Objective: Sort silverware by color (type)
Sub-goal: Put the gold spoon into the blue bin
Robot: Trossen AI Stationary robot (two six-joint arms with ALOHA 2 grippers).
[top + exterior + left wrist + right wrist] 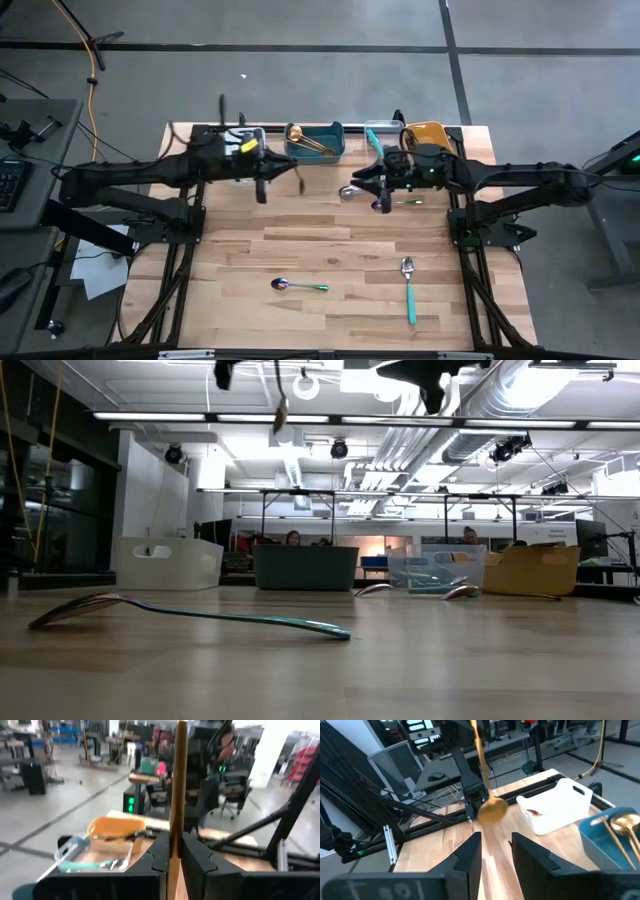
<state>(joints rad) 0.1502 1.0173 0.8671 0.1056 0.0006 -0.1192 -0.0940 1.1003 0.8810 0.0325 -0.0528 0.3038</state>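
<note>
High view: left gripper up over rear table, near teal bin, jaws clamped on gold spoon by handle; bowl hangs down toward table. Left wrist view confirms: handle pinched upright betw. fingers. Right wrist view shows same spoon dangling bowl-down, w/ white bin just beside and teal bin w/ gold pieces inside.

Right gripper by clear bin and orange bin, jaws apart, nothing held; two spoons on table just under/beside it.

Rest of silverware: iridescent spoon and teal-handled spoon lying flat on front table, well apart. Low view: iridescent spoon rests on bowl edge and handle tip, mid-handle arched clear of wood.

Handling, as judged: light, stiff metal, not fragile. Polished finish prob. slippery; thin handle could pivot in a pinch, esp. w/ bowl weight hanging. Best hold: mid-handle, across flat faces, near balance pt. Arch under handle gives finger room. Avoid rounded bowl, likely to squirt out. Risk: held spoon swinging or slipping on release over bin.
</note>
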